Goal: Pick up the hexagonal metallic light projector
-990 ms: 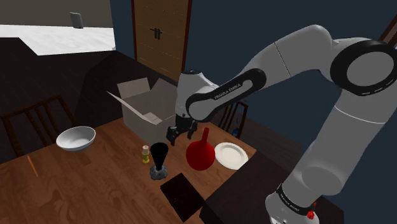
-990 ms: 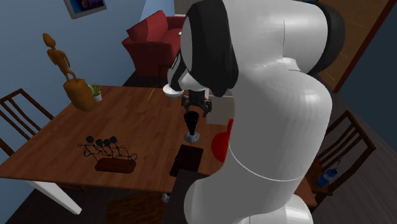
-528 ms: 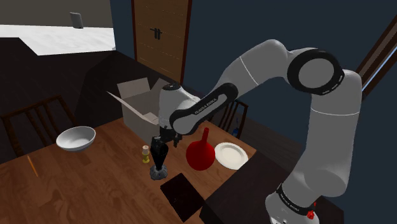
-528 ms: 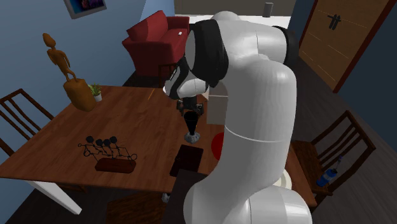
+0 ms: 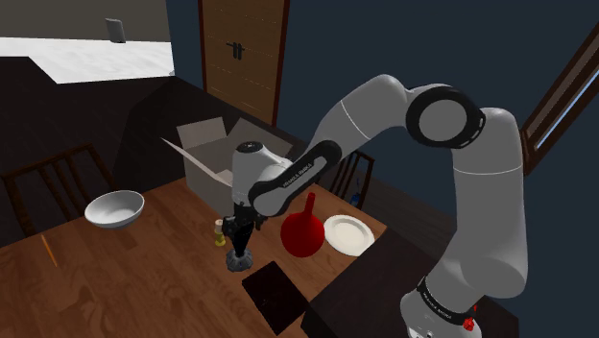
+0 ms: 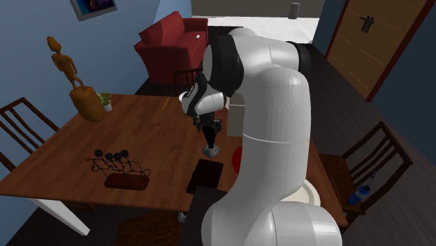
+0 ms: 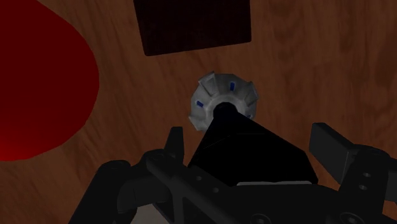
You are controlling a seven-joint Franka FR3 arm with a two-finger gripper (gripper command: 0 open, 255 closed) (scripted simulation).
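Tool [image 7: 251,142] spread apart astride the light projector [image 7: 224,102] — arm [image 5: 384,106] lettered FRANKA EMIKA.

Table [image 5: 134,278]: brown wood.
Centre: light projector [image 5: 239,255], upright, grey base under a black cone; small yellow bottle [image 5: 220,231] near it.
Beside: red vase [image 5: 300,233], white plate [image 5: 348,234], dark square slab [image 5: 275,293].
Elsewhere: white bowl [image 5: 114,207], cardboard box [image 5: 213,161], wooden figurine [image 6: 82,94], potted plant [image 6: 105,102], wire-figure ornament [image 6: 120,171].

Probably home: dining table [image 6: 161,140], red sofa [image 6: 171,38]
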